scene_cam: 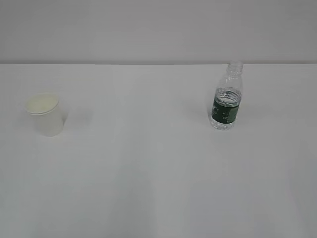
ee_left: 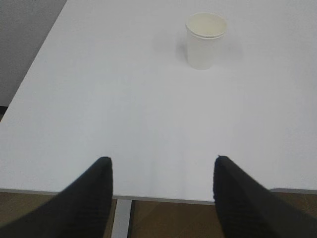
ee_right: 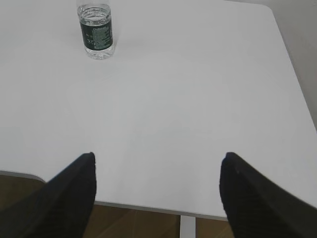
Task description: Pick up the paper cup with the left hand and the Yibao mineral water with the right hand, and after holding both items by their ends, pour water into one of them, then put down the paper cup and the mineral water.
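A: What's on the surface?
B: Two items, well apart. Paper cup upright on the left, water bottle upright on the right, no cap, water level just above the green label band. Plain white surface between them — nothing in the way of either.
A: Left claw?
B: Partly open, holding nothing, touching nothing. It hangs over the near edge of the surface; the cup sits far ahead, a bit right of its centre line.
A: Right claw?
B: Wide, nothing in it, over the near edge. The bottle is far ahead and off to its left. Neither arm shows in the exterior view.
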Motion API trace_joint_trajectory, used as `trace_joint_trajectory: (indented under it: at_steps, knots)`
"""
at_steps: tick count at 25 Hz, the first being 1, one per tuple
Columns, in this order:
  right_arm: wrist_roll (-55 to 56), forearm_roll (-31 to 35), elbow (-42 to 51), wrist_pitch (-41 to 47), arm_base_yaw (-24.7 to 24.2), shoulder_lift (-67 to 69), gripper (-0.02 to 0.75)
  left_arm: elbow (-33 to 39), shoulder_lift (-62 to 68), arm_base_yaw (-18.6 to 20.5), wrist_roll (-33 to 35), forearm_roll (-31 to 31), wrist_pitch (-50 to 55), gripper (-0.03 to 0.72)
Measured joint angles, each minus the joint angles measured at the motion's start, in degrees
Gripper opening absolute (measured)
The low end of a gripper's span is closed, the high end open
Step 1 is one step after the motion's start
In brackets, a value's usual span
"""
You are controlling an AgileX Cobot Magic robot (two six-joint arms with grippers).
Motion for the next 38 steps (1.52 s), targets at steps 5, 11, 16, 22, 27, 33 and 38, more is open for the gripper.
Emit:
trace_joint_trajectory:
  at_steps: [5, 11, 16, 22, 27, 33, 38]
  knots:
    - [0.0, 0.0, 0.0, 0.0, 0.0, 0.0, 0.589, 0.0, 0.0, 0.0, 0.0, 0.0, 0.0, 0.456]
    - [0.0, 0.0, -0.1, -0.11, 0.0, 0.0, 0.589, 0.0, 0.0, 0.0, 0.0, -0.2, 0.0, 0.456]
    - [0.0, 0.0, -0.55, -1.25, 0.0, 0.0, 0.589, -0.95, 0.0, 0.0, 0.0, -0.32, -2.88, 0.456]
    - [0.0, 0.33, -1.08, -6.46, 0.0, 0.0, 0.589, -1.54, 0.11, 0.0, 0.0, -0.93, -12.52, 0.453]
    - [0.0, 0.45, -1.08, -12.33, 0.0, 0.0, 0.589, -1.54, 2.95, 0.0, 0.0, -1.16, -17.42, 0.45]
    - [0.0, 2.15, -1.17, -21.95, 0.0, 7.62, 0.589, -1.54, 9.45, 0.0, 0.0, -1.27, -23.06, 0.45]
    - [0.0, 3.97, -1.17, -27.88, 0.0, 14.72, 0.589, -0.64, 13.69, 0.0, 0.0, -1.36, -27.63, 0.449]
